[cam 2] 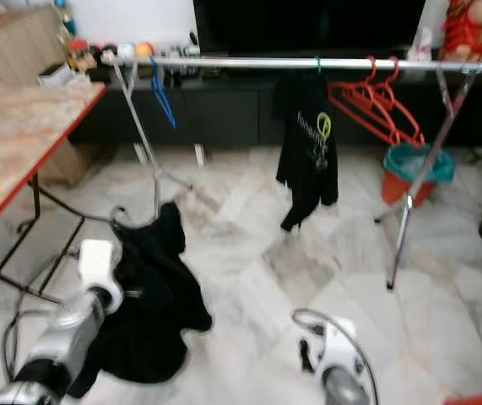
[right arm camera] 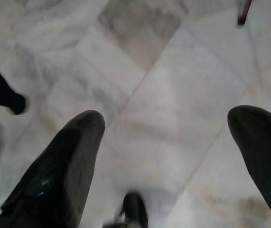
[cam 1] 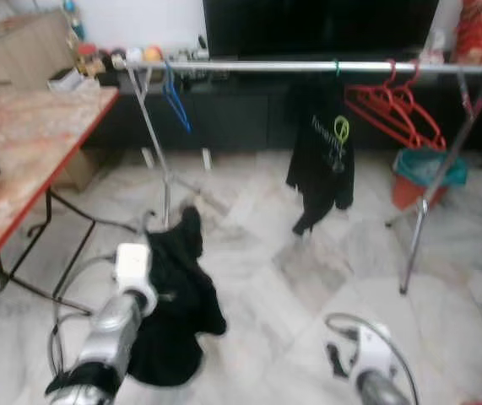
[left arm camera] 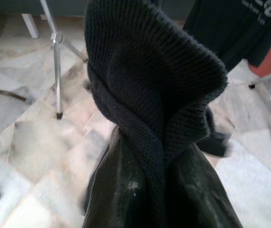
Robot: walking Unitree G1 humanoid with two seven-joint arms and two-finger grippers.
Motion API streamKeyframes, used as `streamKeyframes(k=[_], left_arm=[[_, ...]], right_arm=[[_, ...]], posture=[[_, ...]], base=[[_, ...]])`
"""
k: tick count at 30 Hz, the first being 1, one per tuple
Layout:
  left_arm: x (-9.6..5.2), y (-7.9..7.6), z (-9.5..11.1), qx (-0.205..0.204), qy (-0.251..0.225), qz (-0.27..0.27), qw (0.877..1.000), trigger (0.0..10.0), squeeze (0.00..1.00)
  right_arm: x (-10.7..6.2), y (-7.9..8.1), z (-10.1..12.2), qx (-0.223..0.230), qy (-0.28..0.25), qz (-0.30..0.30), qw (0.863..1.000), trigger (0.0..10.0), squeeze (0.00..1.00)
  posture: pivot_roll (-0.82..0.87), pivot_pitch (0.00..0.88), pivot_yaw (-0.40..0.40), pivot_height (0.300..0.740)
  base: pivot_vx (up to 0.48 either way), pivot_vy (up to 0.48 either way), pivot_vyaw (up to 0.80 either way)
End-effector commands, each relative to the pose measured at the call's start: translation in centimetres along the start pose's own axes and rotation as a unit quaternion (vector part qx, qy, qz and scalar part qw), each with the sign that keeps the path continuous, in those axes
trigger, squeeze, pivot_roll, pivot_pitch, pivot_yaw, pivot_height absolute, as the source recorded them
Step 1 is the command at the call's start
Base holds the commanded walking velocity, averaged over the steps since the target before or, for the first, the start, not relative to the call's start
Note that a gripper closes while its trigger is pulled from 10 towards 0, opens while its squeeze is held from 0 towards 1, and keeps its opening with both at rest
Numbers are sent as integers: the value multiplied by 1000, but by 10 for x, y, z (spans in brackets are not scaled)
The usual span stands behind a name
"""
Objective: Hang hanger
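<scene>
Black knit cloth is what I see first from the head camera: a dark garment (cam 1: 173,304) hangs from my left gripper (cam 1: 160,253), drooping in folds low over the marble floor (cam 1: 266,278). I cannot make out a hanger inside it from here. Ahead stands a metal clothes rail (cam 1: 308,66). On it hang a blue hanger (cam 1: 175,99) near its left end, a black printed shirt (cam 1: 321,160) around the middle, and a bunch of red hangers (cam 1: 392,114) toward the right. A marble-topped table with a red edge (cam 1: 29,143) sits to my left, and a teal and orange bin (cam 1: 426,173) stands behind the rail's right leg. My right arm sits low at the bottom of the view.

From the left wrist camera, the garment (left arm camera: 154,109) shows a ribbed weave, bunched into a thick upright fold that rises from between the fingers (left arm camera: 121,199), which are pinched on it. The rail's leg (left arm camera: 57,61) and the shirt's hem (left arm camera: 239,28) lie beyond.

From the right wrist camera, the right gripper (right arm camera: 168,156) has its two black fingers (right arm camera: 64,171) spread wide, holding nothing, with bare floor under them.
</scene>
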State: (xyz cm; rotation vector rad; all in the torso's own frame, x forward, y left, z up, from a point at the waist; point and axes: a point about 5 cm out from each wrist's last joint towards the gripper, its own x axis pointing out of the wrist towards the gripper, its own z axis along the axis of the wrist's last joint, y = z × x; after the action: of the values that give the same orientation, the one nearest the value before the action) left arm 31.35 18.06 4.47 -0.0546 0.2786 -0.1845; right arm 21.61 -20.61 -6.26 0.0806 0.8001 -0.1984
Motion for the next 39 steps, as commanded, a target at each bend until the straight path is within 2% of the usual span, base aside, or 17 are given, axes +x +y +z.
streamKeyframes(k=[1,15,28,32,37,39], left_arm=[[0,12,15,17,-28,13,999,10000,0],[2,7,13,15,-25,7,1000,10000,0],[3,3,11,18,-23,3,1000,10000,0],[4,1,9,17,-22,0,1000,10000,0],[4,0,9,15,-22,2,1000,10000,0],[4,-1,7,15,-21,2,1000,10000,0]], right_arm=[[1,15,0,-1,4,16,1000,10000,0],[0,13,-6,4,15,18,1000,10000,0],[-3,2,-16,-8,28,18,999,10000,0],[-3,-2,-15,-14,28,18,999,10000,0],[-1,5,-9,-19,25,26,999,10000,0],[-1,14,-7,-34,24,36,998,10000,0]], posture=[[-49,0,55,740],[-48,0,53,740],[-51,0,53,740],[-53,0,53,740],[-54,0,52,740],[-54,0,52,740]], base=[[480,0,0],[480,0,0],[480,0,-771],[480,0,0],[480,0,0],[480,0,0]])
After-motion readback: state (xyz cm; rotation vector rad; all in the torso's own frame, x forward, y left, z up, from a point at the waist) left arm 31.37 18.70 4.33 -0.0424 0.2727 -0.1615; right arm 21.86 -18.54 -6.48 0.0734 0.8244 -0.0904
